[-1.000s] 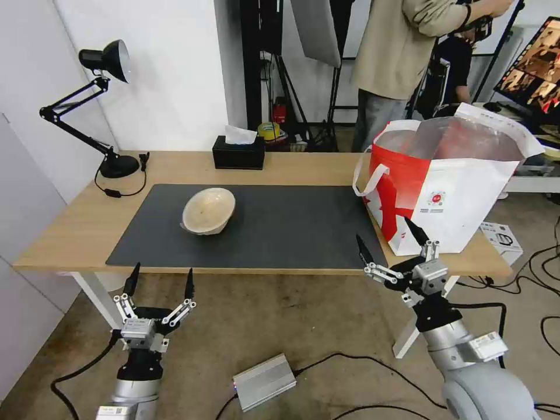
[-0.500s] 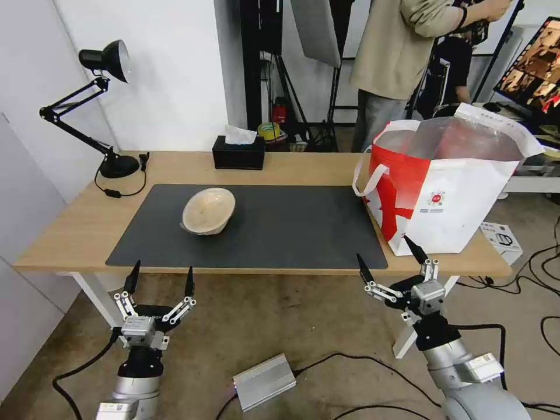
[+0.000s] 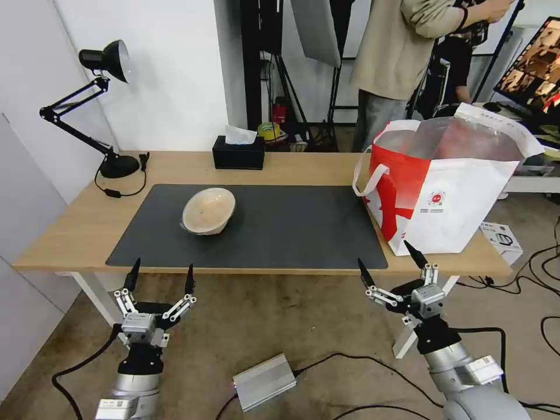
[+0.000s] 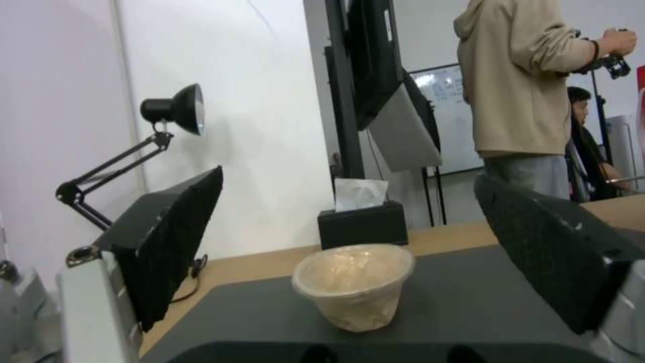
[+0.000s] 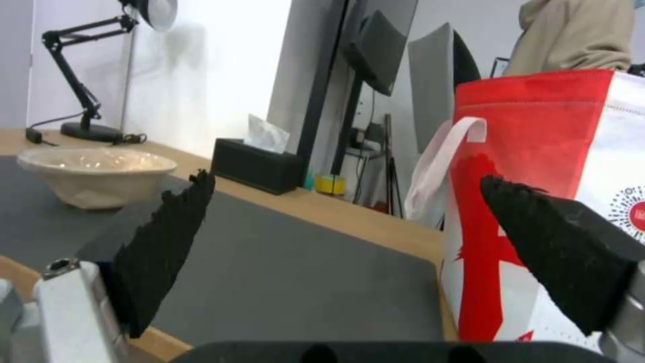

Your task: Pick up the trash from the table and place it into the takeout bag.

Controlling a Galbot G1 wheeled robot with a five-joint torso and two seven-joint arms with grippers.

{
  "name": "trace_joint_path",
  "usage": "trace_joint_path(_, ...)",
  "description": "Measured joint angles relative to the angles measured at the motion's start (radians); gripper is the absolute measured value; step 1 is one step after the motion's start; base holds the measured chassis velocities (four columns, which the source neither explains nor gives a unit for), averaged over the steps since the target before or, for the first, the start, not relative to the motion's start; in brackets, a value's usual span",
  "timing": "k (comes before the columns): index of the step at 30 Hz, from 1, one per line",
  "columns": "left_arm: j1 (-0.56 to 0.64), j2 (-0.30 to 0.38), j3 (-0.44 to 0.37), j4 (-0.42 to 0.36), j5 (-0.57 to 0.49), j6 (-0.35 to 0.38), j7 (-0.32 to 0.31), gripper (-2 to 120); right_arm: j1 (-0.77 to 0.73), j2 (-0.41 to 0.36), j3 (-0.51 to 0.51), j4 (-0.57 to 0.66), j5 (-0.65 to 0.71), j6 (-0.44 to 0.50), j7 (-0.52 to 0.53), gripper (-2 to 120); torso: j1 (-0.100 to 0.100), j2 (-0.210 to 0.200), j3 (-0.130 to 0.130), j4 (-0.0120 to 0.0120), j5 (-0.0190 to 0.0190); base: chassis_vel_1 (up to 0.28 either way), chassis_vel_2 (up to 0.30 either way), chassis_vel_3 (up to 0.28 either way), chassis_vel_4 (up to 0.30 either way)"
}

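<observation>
Since a second ago our right gripper (image 3: 389, 268) dropped lower, spread wide like the left gripper (image 3: 161, 276); we'd grab the beige bowl (image 3: 208, 210) by its rim.

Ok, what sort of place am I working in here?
Likely a filming or lab studio, not a home: light stands and a grey reflector panel behind the light-wood desk, loose cables on the floor, a monitor wall at right.

The bench (image 3: 291, 166) has a pale, smooth wood top, covered in the middle by a dull, matt dark grey mat (image 3: 291, 224). The beige bowl (image 3: 209, 210) looks like rough pressed paper pulp with a faint sheen inside, while the bag (image 3: 449, 198) is matt woven cloth printed red and white, with a shiny silver foil lining. Both grippers, left (image 3: 159, 277) and right (image 3: 392, 261), are brushed bare metal, and their black jaws have a coarse, grainy, matt face.
</observation>
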Motion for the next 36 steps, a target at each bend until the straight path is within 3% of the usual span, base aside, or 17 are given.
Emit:
trace_joint_path(11, -0.016, 0.015, 0.008, 0.000, 0.003, 0.017, 0.000, 100, 0.001, -0.001, 0.000, 0.000, 0.000, -0.002, 0.000, 100, 0.000, 0.000, 0.000, 0.0000, -0.0001, 0.000, 0.000, 0.000, 0.000)
trace_joint_path(21, -0.084, 0.077, 0.014, -0.020, 0.002, 0.074, 0.001, 100, 0.002, -0.001, 0.000, 0.000, 0.000, -0.003, 0.000, 100, 0.000, 0.000, 0.000, 0.0000, -0.0001, 0.000, 0.000, 0.000, 0.000)
trace_joint_path(36, -0.247, 0.268, 0.018, 0.000, -0.070, 0.210, 0.005, 100, 0.002, -0.001, 0.000, 0.000, 0.000, -0.004, 0.000, 100, 0.000, 0.000, 0.000, 0.0000, -0.0001, 0.000, 0.000, 0.000, 0.000)
